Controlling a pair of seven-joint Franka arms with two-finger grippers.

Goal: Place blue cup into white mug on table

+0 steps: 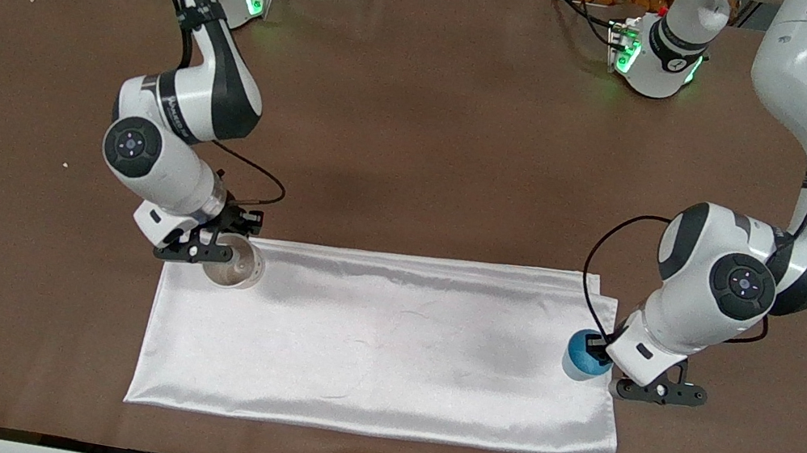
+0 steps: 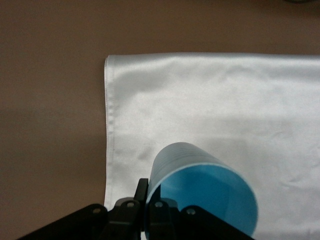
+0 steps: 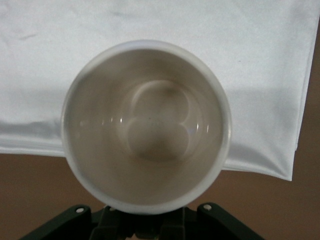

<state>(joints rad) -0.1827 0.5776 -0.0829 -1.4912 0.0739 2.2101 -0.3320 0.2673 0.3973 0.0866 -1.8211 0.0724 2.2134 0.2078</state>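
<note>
Two vessels are already in your grips, one in each arm. Your left gripper (image 1: 607, 357) is pinched on the wall of the blue cup (image 1: 582, 356), which is at the white cloth's (image 1: 383, 346) edge toward the left arm's end of the table (image 1: 425, 99); the left wrist view shows the fingers clamped at the cup's rim, one inside and one outside, with the mouth tipped toward the camera. Whether the cup rests on the cloth or hangs just above it, you cannot tell. Your right gripper (image 1: 223, 250) is closed on the white mug (image 1: 233, 264) at the cloth's corner toward the right arm's end, well apart from the cup; the right wrist view looks straight down into its empty off-white inside, fingers holding it at the rim or handle side, hidden below the mug. Expect the cup to be light, thin-walled and probably plastic: stiff enough for a rim pinch, but smooth, so it may swivel in the fingers if you swing it fast. The mug looks like ceramic, heavier, hard and chippable, so avoid knocking the cup's base against its lip. The satin cloth looks slippery, so a mug set on it could slide; keeping hold steadies it while the slightly narrower cup goes in.
</note>
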